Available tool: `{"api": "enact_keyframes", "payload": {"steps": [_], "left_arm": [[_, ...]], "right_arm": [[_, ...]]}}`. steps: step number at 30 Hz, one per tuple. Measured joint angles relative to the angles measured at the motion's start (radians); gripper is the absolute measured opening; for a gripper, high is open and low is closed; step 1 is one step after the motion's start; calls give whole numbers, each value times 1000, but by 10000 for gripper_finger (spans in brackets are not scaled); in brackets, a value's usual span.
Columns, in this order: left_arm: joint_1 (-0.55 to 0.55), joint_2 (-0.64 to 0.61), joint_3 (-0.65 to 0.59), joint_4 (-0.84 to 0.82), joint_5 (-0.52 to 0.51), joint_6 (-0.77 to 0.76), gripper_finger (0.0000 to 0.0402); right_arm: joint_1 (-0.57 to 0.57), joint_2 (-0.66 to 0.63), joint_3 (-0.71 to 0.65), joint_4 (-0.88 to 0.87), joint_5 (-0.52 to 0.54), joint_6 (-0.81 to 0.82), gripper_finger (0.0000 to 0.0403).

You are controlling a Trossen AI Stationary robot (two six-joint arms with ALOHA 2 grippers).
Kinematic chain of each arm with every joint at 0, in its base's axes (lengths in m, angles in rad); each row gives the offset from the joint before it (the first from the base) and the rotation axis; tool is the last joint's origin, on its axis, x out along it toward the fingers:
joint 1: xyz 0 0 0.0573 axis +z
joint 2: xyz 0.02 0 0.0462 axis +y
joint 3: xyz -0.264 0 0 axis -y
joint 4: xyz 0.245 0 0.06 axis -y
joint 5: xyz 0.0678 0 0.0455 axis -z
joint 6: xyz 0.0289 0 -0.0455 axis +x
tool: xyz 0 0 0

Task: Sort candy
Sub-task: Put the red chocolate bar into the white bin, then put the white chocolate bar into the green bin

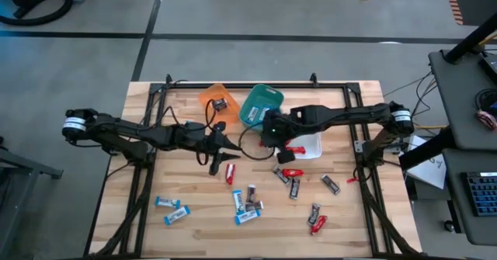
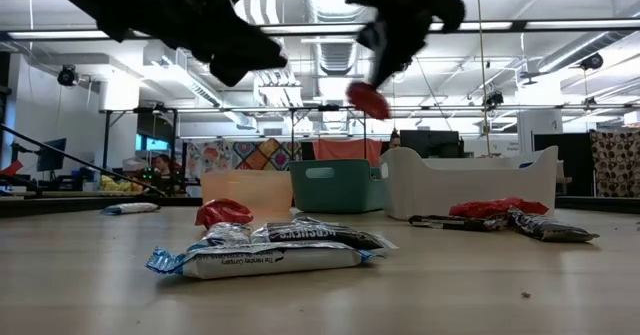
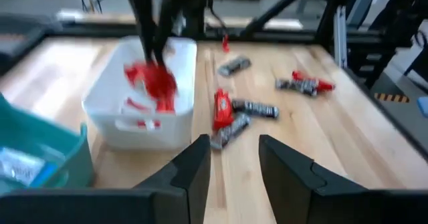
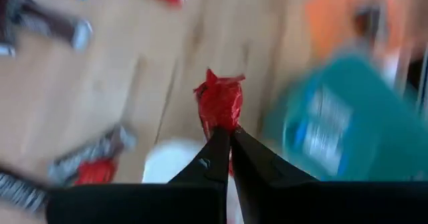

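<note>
Pinching red candy, right gripper above white bin

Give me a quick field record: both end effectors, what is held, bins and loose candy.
right end effector: shut on red candy, over the white bin
left end effector: open, empty, above the table left of the white bin
white bin: holds red candy
teal bin: holds two blue-and-white candies
orange bin: holds one dark candy
loose candy: red, blue-and-white and dark bars scattered on the table's near half
</note>
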Motion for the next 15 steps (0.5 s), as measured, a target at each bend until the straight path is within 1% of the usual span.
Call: {"api": "enact_keyframes", "payload": {"steps": [4,7,9,12,15], "left_arm": [[1,0,0,-73,-1,-25,112],[1,0,0,-144,-17,-54,112],[1,0,0,-205,-63,-87,112],[1,0,0,-326,-170,-153,112],[2,0,0,-450,-235,-225,112]], "right_arm": [[-28,-1,-6,-175,69,224,8],[-44,-1,-32,-212,80,329,8],[-52,3,-54,-211,79,391,8],[-62,5,-91,-216,77,490,8],[-64,5,-123,-239,80,545,9]]}}
